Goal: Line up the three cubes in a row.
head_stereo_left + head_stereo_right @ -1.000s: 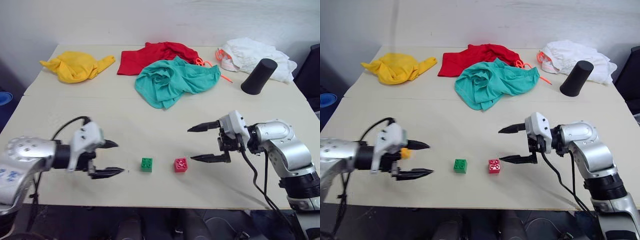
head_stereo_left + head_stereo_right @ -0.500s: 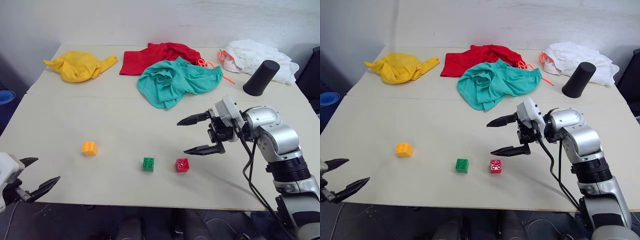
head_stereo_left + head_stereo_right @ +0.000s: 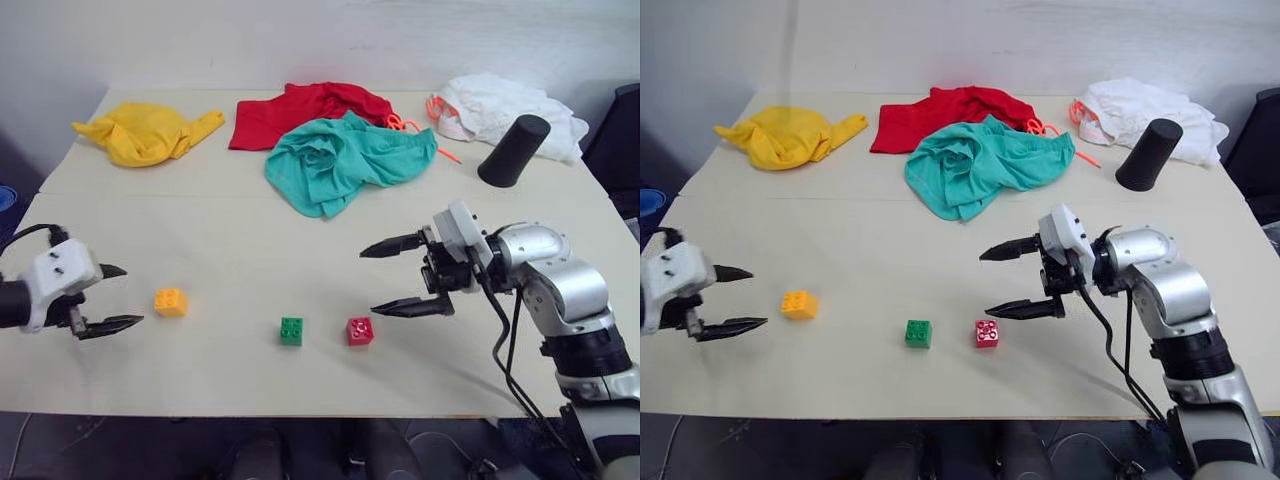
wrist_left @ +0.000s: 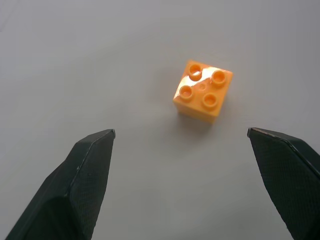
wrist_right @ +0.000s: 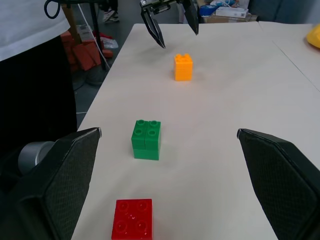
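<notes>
Three small studded cubes lie on the table near its front edge. The orange cube is at the left, the green cube in the middle and the red cube close beside it on the right. Green and red sit level with each other; the orange one lies farther left and a little farther back. My left gripper is open just left of the orange cube, pointing at it without touching. My right gripper hangs open above the table, just behind and right of the red cube.
Along the back of the table lie a yellow cloth, a red cloth, a teal cloth and a white cloth. A black cone-shaped cup lies at the back right.
My left gripper, open throughout, has pulled back to the left off the orange cube, which now lies uncovered on the table. The right gripper has stayed about where it was.
</notes>
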Tool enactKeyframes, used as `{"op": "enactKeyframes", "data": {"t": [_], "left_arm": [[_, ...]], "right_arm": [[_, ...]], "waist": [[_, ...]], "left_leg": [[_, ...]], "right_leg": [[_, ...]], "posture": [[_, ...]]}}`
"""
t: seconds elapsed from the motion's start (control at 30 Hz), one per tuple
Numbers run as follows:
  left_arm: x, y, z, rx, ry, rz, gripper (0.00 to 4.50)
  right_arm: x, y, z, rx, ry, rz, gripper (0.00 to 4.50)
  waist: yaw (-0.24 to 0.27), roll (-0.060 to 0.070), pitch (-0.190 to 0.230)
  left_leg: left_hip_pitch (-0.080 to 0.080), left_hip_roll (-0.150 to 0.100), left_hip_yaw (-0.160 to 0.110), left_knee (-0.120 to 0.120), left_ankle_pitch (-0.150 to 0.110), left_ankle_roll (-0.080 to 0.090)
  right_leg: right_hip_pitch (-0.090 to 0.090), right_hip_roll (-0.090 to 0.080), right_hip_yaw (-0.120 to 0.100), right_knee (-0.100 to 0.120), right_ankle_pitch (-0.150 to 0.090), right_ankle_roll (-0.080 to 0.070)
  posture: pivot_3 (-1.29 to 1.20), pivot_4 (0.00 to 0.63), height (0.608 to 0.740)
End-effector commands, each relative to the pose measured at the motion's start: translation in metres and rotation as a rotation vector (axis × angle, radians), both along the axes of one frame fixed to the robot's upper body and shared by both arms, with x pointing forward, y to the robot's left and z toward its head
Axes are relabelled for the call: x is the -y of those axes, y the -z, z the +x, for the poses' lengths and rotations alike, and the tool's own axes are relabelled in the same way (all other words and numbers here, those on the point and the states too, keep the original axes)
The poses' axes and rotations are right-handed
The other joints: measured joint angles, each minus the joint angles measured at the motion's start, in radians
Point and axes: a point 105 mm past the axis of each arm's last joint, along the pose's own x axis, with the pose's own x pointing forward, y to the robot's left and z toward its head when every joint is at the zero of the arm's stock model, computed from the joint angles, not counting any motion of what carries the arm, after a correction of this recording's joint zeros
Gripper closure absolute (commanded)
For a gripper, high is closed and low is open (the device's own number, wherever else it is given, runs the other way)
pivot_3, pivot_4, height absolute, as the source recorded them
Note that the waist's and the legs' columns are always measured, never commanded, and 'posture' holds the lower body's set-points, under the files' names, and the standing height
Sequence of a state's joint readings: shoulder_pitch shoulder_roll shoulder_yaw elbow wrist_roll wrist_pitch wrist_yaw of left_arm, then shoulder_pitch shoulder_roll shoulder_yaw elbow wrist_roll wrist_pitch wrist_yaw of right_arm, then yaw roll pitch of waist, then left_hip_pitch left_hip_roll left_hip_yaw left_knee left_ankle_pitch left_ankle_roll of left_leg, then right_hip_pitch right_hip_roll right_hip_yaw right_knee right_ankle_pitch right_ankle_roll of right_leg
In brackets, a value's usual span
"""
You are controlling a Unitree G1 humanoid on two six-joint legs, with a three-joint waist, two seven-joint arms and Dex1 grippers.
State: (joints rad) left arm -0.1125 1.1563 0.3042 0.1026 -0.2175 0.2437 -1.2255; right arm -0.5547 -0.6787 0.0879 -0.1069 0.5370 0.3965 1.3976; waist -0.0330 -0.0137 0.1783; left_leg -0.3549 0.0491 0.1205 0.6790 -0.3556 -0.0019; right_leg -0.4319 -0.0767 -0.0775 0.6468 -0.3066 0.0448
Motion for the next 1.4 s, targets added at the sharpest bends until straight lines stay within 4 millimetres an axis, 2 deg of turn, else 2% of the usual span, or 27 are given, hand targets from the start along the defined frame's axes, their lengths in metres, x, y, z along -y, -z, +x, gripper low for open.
{"op": "enactKeyframes", "data": {"t": [0.03, 0.33, 0.47, 0.57, 0.73, 0.83, 0.93, 1.03, 1.2, 1.4], "left_arm": [[0.005, 0.004, 0.007, -0.056, 0.059, 0.000, 0.02], [0.022, 0.020, 0.039, -0.103, 0.119, -0.028, 0.02], [0.033, 0.029, 0.043, -0.130, 0.172, -0.024, 0.02], [0.035, 0.039, 0.035, -0.186, 0.207, -0.012, 0.55], [0.028, 0.041, 0.030, -0.207, 0.207, 0.006, 2.07], [0.032, 0.036, 0.026, -0.216, 0.227, -0.022, 2.94], [0.040, 0.034, 0.017, -0.215, 0.289, 0.000, 2.97], [0.056, 0.033, 0.008, -0.193, 0.377, 0.023, 2.97], [0.104, 0.027, -0.007, -0.149, 0.531, 0.000, 2.97], [0.127, 0.028, -0.007, -0.107, 0.614, 0.071, 2.97]], "right_arm": [[0.001, -0.011, -0.006, 0.054, 0.022, 0.024, 0.00], [0.002, -0.012, -0.011, 0.059, 0.054, 0.028, 0.00], [0.002, -0.014, -0.009, 0.064, 0.067, 0.037, 0.00], [0.002, -0.014, -0.009, 0.067, 0.072, 0.035, 0.00], [0.002, -0.014, -0.008, 0.071, 0.078, 0.034, 0.00], [0.002, -0.014, -0.008, 0.074, 0.080, 0.034, 0.00], [0.002, -0.013, -0.008, 0.075, 0.079, 0.030, 0.00], [0.004, -0.005, -0.011, 0.096, 0.056, -0.024, 0.00], [0.013, 0.007, -0.015, 0.104, 0.026, -0.093, 0.00], [0.016, 0.007, -0.017, 0.090, 0.035, -0.083, 0.00]], "waist": [[0.003, 0.000, 0.000], [0.007, 0.000, 0.000], [0.005, 0.000, 0.000], [0.005, 0.000, 0.000], [0.005, 0.000, 0.000], [0.005, 0.000, 0.000], [0.005, 0.000, 0.000], [0.006, 0.000, 0.000], [0.012, -0.001, 0.000], [0.007, -0.001, 0.000]], "left_leg": [[-0.001, 0.000, 0.001, 0.001, 0.000, 0.000], [-0.001, -0.001, 0.004, 0.004, 0.000, 0.001], [-0.002, -0.001, 0.004, 0.004, 0.000, 0.001], [-0.002, 0.000, 0.006, 0.004, 0.001, 0.001], [-0.002, 0.000, 0.006, 0.004, 0.001, 0.001], [-0.002, 0.000, 0.006, 0.004, 0.001, 0.001], [-0.002, 0.000, 0.006, 0.004, 0.001, 0.001], [-0.002, 0.000, 0.006, 0.004, 0.001, 0.001], [-0.003, -0.001, 0.005, 0.005, 0.001, 0.002], [-0.002, -0.001, 0.006, 0.005, 0.001, 0.001]], "right_leg": [[-0.001, 0.000, 0.000, 0.001, 0.000, 0.000], [-0.002, 0.000, 0.000, 0.006, 0.000, 0.001], [-0.003, 0.001, 0.000, 0.007, 0.001, 0.001], [-0.005, 0.001, 0.001, 0.008, 0.001, 0.001], [-0.005, 0.001, 0.001, 0.008, 0.001, 0.001], [-0.005, 0.001, 0.001, 0.008, 0.001, 0.001], [-0.006, 0.001, 0.001, 0.008, 0.001, 0.001], [-0.006, 0.001, 0.002, 0.008, 0.001, 0.001], [-0.005, 0.000, 0.001, 0.007, 0.001, 0.001], [-0.005, 0.001, 0.002, 0.007, 0.001, 0.001]], "posture": [[0.00, 0.150, 0.740], [0.00, 0.150, 0.740], [0.00, 0.150, 0.740], [0.00, 0.150, 0.740], [0.00, 0.150, 0.740], [0.00, 0.150, 0.740], [0.00, 0.150, 0.740], [0.00, 0.150, 0.740], [0.00, 0.150, 0.740], [0.00, 0.150, 0.740]]}}
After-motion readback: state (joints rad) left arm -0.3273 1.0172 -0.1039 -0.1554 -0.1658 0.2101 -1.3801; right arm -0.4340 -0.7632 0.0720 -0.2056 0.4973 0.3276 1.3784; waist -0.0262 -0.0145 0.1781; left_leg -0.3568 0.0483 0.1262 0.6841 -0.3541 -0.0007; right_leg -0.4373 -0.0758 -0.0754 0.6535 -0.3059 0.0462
